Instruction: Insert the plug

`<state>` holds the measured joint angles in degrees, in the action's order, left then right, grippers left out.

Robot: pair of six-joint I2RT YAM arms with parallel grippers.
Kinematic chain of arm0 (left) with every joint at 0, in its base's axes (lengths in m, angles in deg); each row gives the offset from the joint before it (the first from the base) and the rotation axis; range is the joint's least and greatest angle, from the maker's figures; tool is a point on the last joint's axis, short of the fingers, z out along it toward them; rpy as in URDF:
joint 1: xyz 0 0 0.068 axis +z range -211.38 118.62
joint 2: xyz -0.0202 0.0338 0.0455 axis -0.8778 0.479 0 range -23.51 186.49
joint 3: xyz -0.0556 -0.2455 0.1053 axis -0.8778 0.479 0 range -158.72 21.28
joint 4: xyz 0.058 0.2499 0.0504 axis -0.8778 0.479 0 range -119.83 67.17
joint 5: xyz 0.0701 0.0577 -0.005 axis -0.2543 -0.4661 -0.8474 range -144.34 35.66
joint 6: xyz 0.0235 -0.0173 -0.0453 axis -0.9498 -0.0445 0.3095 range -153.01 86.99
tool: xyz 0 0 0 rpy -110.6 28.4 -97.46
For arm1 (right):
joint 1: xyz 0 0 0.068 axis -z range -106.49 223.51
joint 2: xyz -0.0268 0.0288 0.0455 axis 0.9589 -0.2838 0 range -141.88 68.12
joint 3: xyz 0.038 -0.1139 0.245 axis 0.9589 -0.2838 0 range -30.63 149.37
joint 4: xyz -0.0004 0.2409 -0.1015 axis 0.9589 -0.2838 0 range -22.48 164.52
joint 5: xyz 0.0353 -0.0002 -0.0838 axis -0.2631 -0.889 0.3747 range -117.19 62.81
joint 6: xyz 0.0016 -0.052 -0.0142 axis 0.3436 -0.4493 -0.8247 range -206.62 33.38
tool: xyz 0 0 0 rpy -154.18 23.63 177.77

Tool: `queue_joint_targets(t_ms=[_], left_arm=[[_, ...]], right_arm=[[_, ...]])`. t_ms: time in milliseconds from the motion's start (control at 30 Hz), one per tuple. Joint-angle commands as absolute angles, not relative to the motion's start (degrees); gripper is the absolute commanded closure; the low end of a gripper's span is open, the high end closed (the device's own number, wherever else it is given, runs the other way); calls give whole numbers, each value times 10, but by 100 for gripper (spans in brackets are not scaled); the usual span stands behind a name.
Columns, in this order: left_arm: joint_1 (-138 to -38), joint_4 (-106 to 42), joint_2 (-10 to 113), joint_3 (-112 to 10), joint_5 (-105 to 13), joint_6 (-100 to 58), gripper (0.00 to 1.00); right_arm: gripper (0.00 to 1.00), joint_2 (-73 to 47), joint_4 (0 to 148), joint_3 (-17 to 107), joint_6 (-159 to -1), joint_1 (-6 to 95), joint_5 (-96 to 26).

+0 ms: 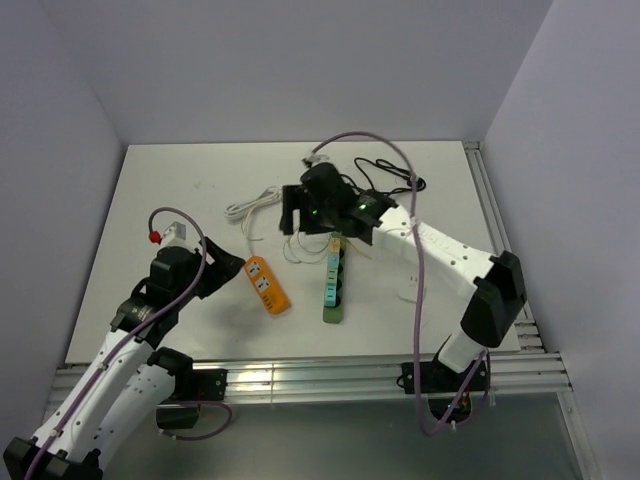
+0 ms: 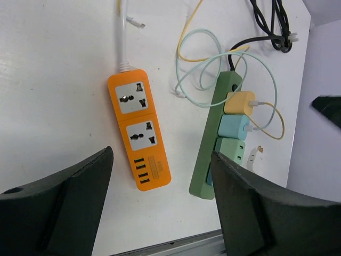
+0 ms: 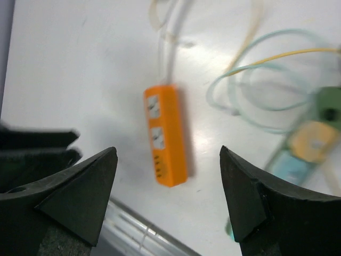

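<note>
An orange power strip (image 2: pixel 138 128) lies flat on the white table with both sockets empty. To its right lies a green power strip (image 2: pixel 216 138) with a yellow plug (image 2: pixel 239 102), a blue one (image 2: pixel 233 127) and a green one (image 2: pixel 230 151) seated in it. My left gripper (image 2: pixel 161 154) hangs open just left of the orange strip, holding nothing. My right gripper (image 3: pixel 168 149) is open and empty too. It hovers (image 1: pixel 322 222) above the far end of the green strip (image 1: pixel 335 285), facing the orange strip (image 3: pixel 166 136).
Thin yellow and pale green cables (image 2: pixel 213 58) loop beyond the green strip. A black cable (image 2: pixel 274 26) is bundled at the far right. A small white plug (image 2: pixel 254 156) lies loose beside the green strip. The orange strip's white cord (image 1: pixel 250 207) coils toward the back. A metal rail (image 1: pixel 340 380) borders the near edge.
</note>
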<state>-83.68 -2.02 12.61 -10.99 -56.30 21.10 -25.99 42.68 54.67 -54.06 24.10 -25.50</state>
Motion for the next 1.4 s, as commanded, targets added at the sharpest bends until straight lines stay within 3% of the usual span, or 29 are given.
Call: queue_joint_targets(t_ms=[0, 233, 333, 367, 500, 700, 900, 1000, 1367], left_arm=[[-834, -32, 112, -119, -549, 192, 21], [-834, -57, 102, -101, -493, 192, 21], [-834, -88, 115, -78, -469, 196, 23], [-834, -96, 123, -69, -462, 200, 24], [-834, -158, 184, -43, -406, 210, 49], [-834, -248, 254, -17, -361, 228, 56], [-834, -265, 262, -18, -358, 231, 55], [-834, -254, 246, -18, -360, 227, 55], [-834, -232, 222, -24, -361, 220, 54]], right_arm=[[17, -217, 321, 544, -507, 330, -119], [24, -71, 352, 369, -447, 553, -149], [25, -42, 340, 325, -456, 588, -135], [25, -37, 333, 304, -455, 592, -132], [27, -20, 332, 239, -438, 612, -142], [27, 7, 368, 128, -379, 656, -217], [18, -21, 366, 106, -383, 665, -210], [8, -39, 378, 107, -426, 665, -213], [9, -102, 392, 109, -482, 646, -200]])
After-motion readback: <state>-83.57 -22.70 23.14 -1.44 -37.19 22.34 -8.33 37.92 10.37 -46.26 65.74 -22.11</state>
